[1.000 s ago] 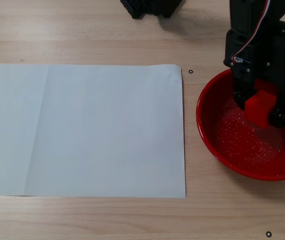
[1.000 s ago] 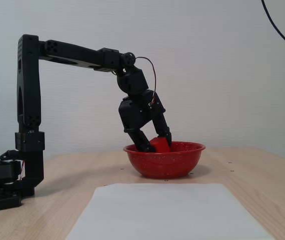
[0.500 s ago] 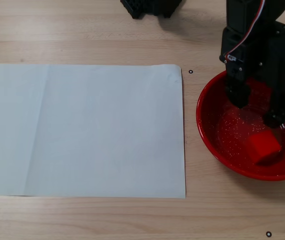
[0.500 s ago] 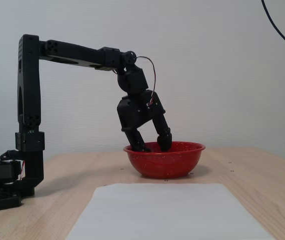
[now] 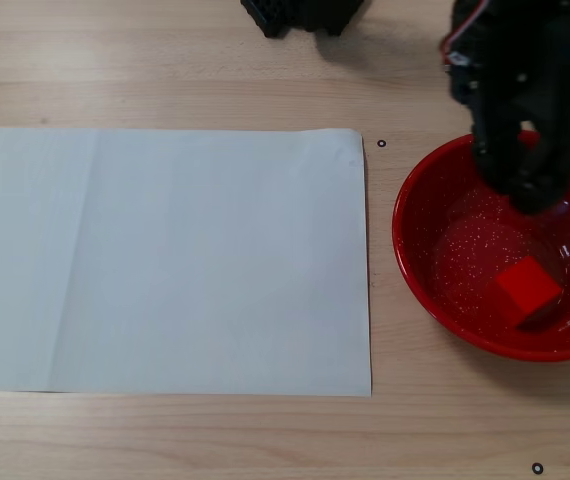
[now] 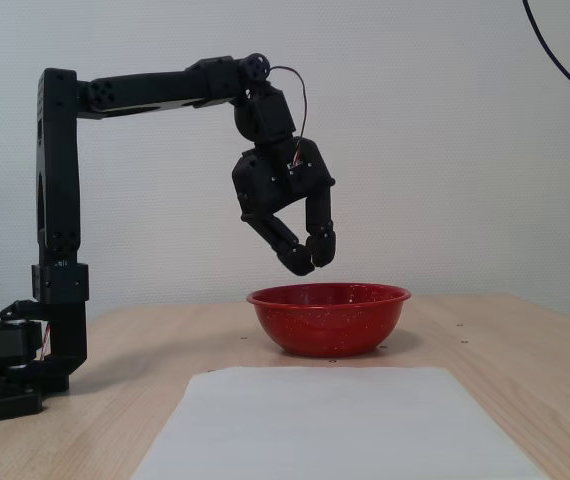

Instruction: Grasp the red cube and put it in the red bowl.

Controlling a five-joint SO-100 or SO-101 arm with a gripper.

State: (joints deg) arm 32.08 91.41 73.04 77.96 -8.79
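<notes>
Nearest, a white paper sheet (image 5: pixel 170 260) lies on the pale wooden bench (image 5: pixel 265 440). Beyond it, the small matte red cube (image 5: pixel 528 285) rests inside the large glossy red speckled bowl (image 6: pixel 328 318), below the black fingers (image 6: pixel 310 255), which hang above the rim, tips together and holding nothing

You see the cube (image 5: pixel 528 284) lying inside the bowl (image 5: pixel 415 262), right of the paper sheet (image 5: pixel 170 260) on the table (image 5: pixel 165 60) (the gripper (image 6: pixel 310 255) hangs above the bowl).
</notes>
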